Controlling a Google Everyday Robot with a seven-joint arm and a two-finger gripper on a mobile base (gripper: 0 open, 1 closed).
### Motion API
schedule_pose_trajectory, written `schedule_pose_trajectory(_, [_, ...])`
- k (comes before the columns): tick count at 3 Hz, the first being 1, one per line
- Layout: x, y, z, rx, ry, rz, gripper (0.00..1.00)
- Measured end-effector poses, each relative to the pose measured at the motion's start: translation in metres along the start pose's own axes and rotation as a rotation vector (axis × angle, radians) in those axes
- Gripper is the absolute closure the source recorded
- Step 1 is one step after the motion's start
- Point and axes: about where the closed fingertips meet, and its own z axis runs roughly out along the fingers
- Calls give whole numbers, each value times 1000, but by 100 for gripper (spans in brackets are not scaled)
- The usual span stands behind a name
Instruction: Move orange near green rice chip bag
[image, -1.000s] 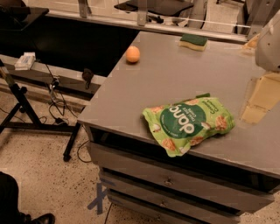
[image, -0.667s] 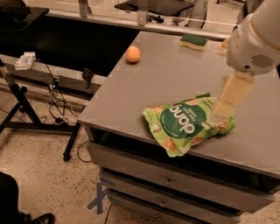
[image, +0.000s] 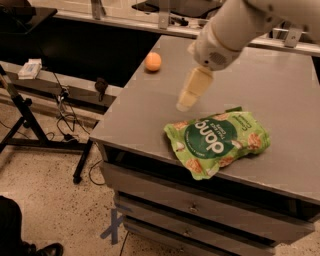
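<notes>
1. The cream-coloured claw, the gripper (image: 184, 104), hangs from the white arm (image: 235, 25) and points down over the flat grey table top (image: 280, 85). It sits above bare surface, touching nothing. I cannot tell whether it is apart or together.
2. At about 5 o'clock from the claw lies the puffy bright green rice chip bag (image: 216, 142), flat on the table near the front edge, dark green circle and white lettering facing up.
3. At about 11 o'clock from the claw rests the small round orange (image: 153, 61), near the table's left edge, well apart from the bag.
4. Below the table front run grey drawers (image: 200, 205).
5. At 9 o'clock stands a black metal stand (image: 25, 125) on speckled floor.
</notes>
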Motion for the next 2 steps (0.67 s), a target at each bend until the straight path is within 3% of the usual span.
schedule_pose_trajectory(1, [-47, -53, 38, 13, -120, 40, 0])
schedule_pose_trajectory(2, [-47, -53, 39, 13, -120, 40, 0])
